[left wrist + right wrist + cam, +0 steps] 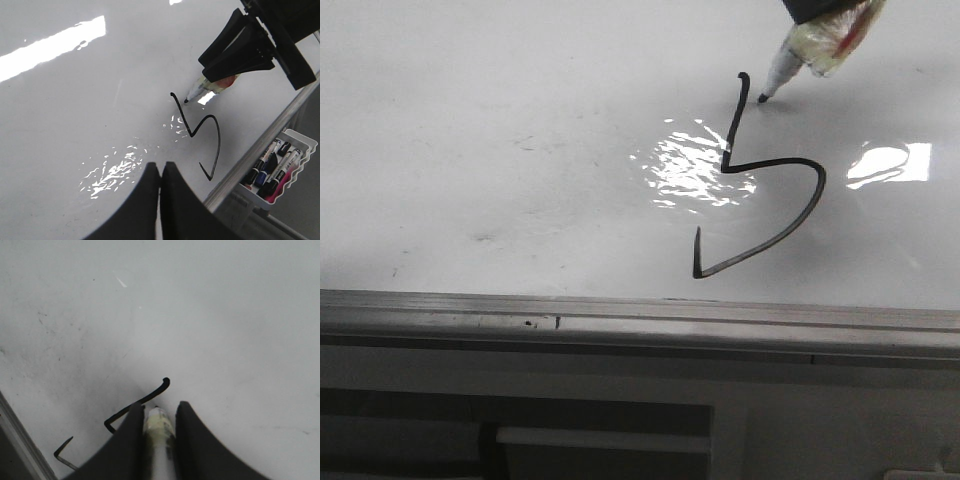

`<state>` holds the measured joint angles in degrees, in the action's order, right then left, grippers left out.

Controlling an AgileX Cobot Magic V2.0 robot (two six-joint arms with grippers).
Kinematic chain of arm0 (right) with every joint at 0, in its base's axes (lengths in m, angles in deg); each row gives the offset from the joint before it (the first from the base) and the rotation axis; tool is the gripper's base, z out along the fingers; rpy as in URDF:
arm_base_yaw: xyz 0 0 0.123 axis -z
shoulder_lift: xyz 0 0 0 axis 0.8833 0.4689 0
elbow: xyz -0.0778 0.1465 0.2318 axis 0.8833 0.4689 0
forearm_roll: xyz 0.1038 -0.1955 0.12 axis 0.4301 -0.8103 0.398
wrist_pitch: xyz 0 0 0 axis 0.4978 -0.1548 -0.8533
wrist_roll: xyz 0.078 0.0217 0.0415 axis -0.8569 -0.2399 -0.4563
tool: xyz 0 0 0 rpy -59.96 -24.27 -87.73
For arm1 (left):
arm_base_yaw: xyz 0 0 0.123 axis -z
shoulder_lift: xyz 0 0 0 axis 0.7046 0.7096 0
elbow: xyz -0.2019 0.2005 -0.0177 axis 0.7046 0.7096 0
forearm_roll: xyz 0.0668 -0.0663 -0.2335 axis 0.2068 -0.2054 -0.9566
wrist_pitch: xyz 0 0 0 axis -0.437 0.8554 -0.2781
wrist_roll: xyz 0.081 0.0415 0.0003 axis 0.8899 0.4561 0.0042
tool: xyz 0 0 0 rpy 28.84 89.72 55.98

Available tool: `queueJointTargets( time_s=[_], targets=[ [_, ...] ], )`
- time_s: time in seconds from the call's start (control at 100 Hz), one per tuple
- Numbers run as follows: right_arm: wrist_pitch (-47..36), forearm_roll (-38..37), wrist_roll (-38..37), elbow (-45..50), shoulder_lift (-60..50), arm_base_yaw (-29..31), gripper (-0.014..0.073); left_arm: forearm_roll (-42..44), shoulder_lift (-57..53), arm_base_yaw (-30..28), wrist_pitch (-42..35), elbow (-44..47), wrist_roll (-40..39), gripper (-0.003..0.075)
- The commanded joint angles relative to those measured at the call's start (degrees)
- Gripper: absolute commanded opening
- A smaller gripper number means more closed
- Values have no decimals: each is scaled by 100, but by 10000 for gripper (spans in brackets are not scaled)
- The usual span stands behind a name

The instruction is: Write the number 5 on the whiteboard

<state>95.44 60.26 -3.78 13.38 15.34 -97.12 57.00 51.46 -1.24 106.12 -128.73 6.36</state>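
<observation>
Your right gripper is clamped on a white black-tipped marker, its tip just beside the stem top of the thin black number 5 on the glossy white whiteboard. Your left gripper has its fingers pressed together, held back from the 5.

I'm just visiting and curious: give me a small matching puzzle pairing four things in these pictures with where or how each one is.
Things:
1. marker
2. left gripper
3. number 5
4. tray of spare pens

States:
A. shut, holding nothing
B. hanging beyond the edge rail of the whiteboard
C. clamped in the right gripper, tip by the stem's top
D. black strokes, top bar not yet drawn

Pairs: 1-C, 2-A, 3-D, 4-B
</observation>
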Motion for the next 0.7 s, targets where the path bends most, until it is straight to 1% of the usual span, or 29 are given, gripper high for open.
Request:
queueJointTargets(
  time_s=[0.0, 0.27, 0.39, 0.51, 0.62, 0.69],
  targets=[
    [-510, -96, 45, -170, 6, 47, -59, -44, -34, -11, -416, -155, -59, -20],
    [-652, -96, 45, -161, 304, 47, -59, -1, -34, -11, -416, -155, -59, -20],
    [-431, -153, 45, -161, 328, 93, -59, -1, -34, -11, -416, -155, -59, -20],
    [-191, -190, 15, -161, 255, 300, -59, -1, -34, -11, -416, -155, -59, -20],
    [119, -381, -262, -161, 54, 511, -59, -1, -34, -11, -416, -155, -59, -20],
    [341, -658, -498, -149, -127, 648, -59, -1, -34, -11, -416, -155, -59, -20]
  ],
)
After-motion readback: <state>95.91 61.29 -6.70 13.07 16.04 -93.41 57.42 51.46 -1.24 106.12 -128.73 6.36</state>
